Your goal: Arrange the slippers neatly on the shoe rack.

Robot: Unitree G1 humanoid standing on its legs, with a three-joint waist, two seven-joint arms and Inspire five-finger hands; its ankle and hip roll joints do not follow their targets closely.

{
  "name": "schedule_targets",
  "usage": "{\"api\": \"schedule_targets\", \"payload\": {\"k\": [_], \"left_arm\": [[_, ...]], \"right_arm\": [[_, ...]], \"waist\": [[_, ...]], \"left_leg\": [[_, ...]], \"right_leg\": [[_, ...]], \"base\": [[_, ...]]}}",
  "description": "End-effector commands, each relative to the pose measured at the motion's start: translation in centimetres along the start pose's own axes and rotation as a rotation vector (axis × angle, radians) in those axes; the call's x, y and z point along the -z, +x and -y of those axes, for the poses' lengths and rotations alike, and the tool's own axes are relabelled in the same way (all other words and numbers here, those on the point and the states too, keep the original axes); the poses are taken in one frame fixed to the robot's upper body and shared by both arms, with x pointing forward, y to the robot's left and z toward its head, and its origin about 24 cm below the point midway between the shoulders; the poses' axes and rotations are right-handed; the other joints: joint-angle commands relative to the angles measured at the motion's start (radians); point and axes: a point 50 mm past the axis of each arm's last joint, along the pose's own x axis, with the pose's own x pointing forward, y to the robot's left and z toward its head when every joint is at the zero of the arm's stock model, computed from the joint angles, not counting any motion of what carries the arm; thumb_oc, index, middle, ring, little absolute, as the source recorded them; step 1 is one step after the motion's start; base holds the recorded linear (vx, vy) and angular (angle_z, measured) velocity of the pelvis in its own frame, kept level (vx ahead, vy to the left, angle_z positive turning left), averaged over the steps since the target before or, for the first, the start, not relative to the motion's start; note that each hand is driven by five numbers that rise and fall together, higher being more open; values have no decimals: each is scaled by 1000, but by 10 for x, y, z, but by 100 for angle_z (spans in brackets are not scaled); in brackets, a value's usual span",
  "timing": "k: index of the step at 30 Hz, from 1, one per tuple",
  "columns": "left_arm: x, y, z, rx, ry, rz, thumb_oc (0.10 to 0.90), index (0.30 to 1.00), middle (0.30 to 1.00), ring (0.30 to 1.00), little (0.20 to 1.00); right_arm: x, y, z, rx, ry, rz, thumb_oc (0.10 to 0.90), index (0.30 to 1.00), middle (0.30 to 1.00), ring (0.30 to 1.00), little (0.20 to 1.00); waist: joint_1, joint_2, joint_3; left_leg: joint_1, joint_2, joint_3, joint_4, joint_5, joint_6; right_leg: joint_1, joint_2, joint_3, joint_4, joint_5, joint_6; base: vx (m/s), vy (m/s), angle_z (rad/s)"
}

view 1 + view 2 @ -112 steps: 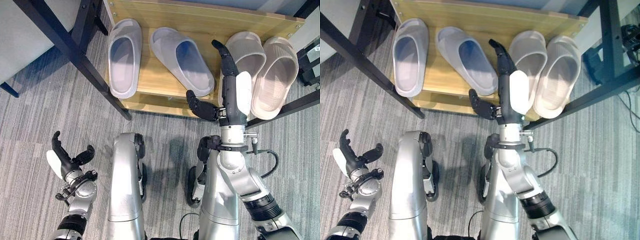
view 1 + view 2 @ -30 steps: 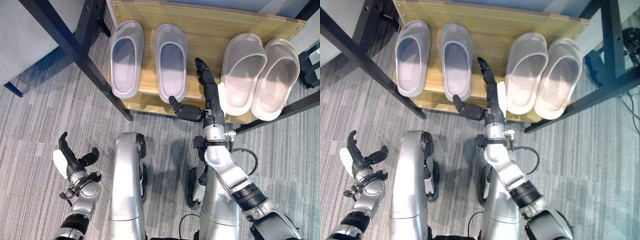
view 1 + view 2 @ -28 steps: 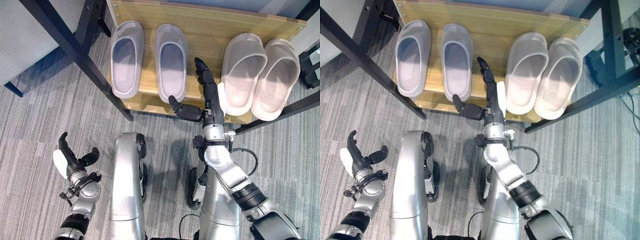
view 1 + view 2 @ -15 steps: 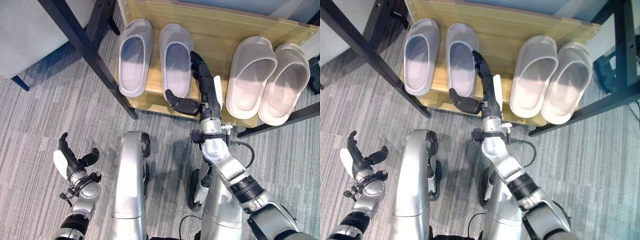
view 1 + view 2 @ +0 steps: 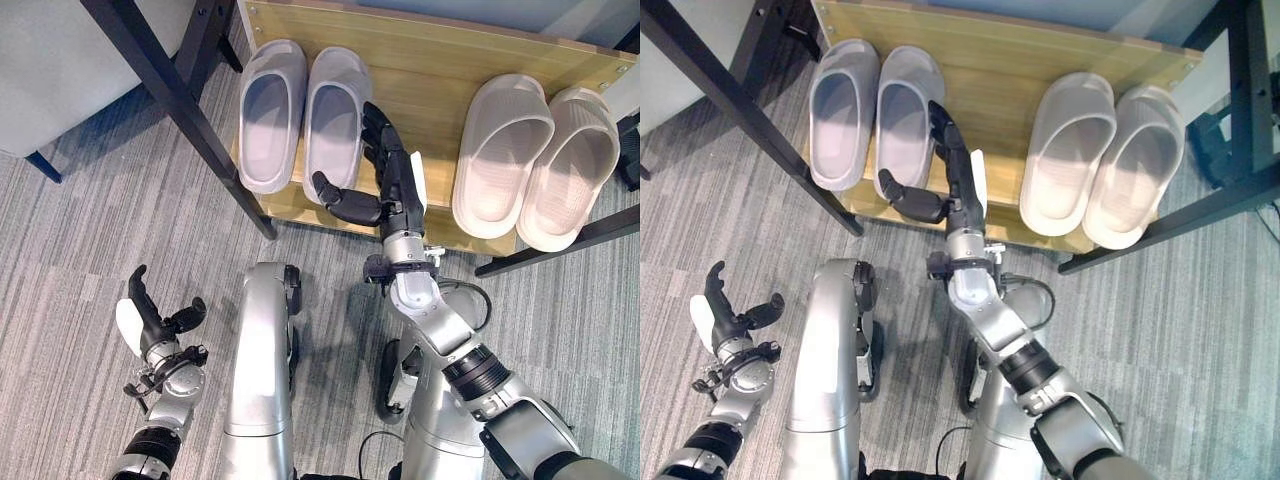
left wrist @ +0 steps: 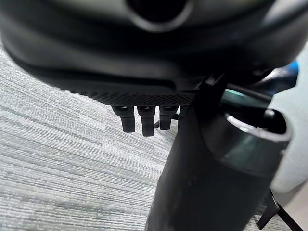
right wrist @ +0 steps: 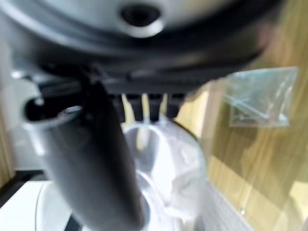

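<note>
Shoe rack shelf (image 5: 430, 70): left pair of slippers (image 5: 300, 115) side by side; right pair of slippers (image 5: 535, 160) side by side, well apart.

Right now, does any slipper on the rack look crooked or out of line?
Nothing stands out. The grey pair lies side by side at the left of the wooden shelf, the beige pair side by side at the right, tilted slightly together. The right hand rests with straight fingers against the inner grey slipper.

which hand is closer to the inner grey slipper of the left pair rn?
Right. The right hand is at the inner grey slipper, open fingers along its right edge and thumb by its heel. The left hand hangs over the carpet, well clear of the shoe rack.
</note>
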Motion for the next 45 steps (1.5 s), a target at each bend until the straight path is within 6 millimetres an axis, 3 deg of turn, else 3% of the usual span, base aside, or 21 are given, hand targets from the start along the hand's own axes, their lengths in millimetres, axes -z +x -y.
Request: {"api": "schedule_targets", "payload": {"k": [1,6,8,14,16,19,25,27,31,32,36,45], "left_arm": [[-17,10,-6,-26,-11,101,800,900,900,900,900],[-15,8,-7,-24,-7,98,800,900,900,900,900],[-13,8,-9,-31,-8,94,800,900,900,900,900],[-9,4,-12,-26,27,112,800,900,900,900,900],[-5,-1,-11,-17,36,112,800,900,900,900,900],[-8,-4,-11,-4,51,154,800,900,900,900,900],[-11,-5,-11,5,66,180,800,900,900,900,900],[-14,-4,-12,10,72,199,800,900,900,900,900],[-13,-2,-13,11,75,188,800,900,900,900,900],[-13,-1,-12,16,76,182,800,900,900,900,900],[-13,1,-11,22,69,170,800,900,900,900,900],[-13,3,-10,20,62,156,800,900,900,900,900]], "right_arm": [[-65,17,-33,-89,154,280,800,900,900,900,900],[-66,14,-28,-64,145,302,800,900,900,900,900],[-75,9,-14,-16,1,410,800,900,900,900,900],[-72,-15,12,77,-99,468,800,900,900,900,900],[-77,-24,26,142,-259,556,800,900,900,900,900],[-75,-33,30,167,-324,578,800,900,900,900,900],[-76,-45,29,125,-259,563,800,900,900,900,900],[-67,-51,27,72,-218,504,800,900,900,900,900],[-54,-56,19,-32,-58,386,800,900,900,900,900],[-46,-59,13,-84,85,304,800,900,900,900,900],[-38,-53,6,-131,111,250,800,900,900,900,900],[-41,-45,-5,-198,121,256,800,900,900,900,900]], "waist": [[70,16,-40],[67,15,-40],[60,10,-40],[48,6,-40],[38,5,-40],[32,7,-40],[26,3,-40],[24,-1,-40],[23,-5,-40],[24,-5,-40],[25,-2,-40],[31,3,-40]], "left_leg": [[19,-69,-51,31,-7,19],[19,-69,-51,31,-6,19],[19,-71,-49,29,-7,20],[19,-73,-44,28,-9,22],[19,-74,-44,31,-7,24],[19,-74,-45,34,-7,24],[19,-73,-39,32,-3,22],[19,-74,-38,32,-2,21],[19,-73,-39,30,3,16],[19,-73,-40,30,5,14],[19,-71,-41,28,10,12],[19,-72,-41,27,10,12]], "right_leg": [[-1,8,20,-11,106,-80],[-1,8,21,-12,106,-79],[-1,9,26,-15,105,-78],[-1,4,25,-18,104,-76],[-1,3,24,-17,102,-78],[-1,3,22,-15,99,-78],[-1,2,24,-13,98,-77],[-1,3,25,-14,100,-77],[-1,4,24,-18,99,-80],[-1,5,23,-19,101,-80],[-1,6,24,-21,102,-76],[-1,7,24,-19,104,-76]], "base": [[0,0,0],[0,0,0],[0,0,0],[0,0,0],[0,0,0],[0,0,0],[0,0,0],[0,0,0],[0,0,0],[0,0,0],[0,0,0],[0,0,0]]}}
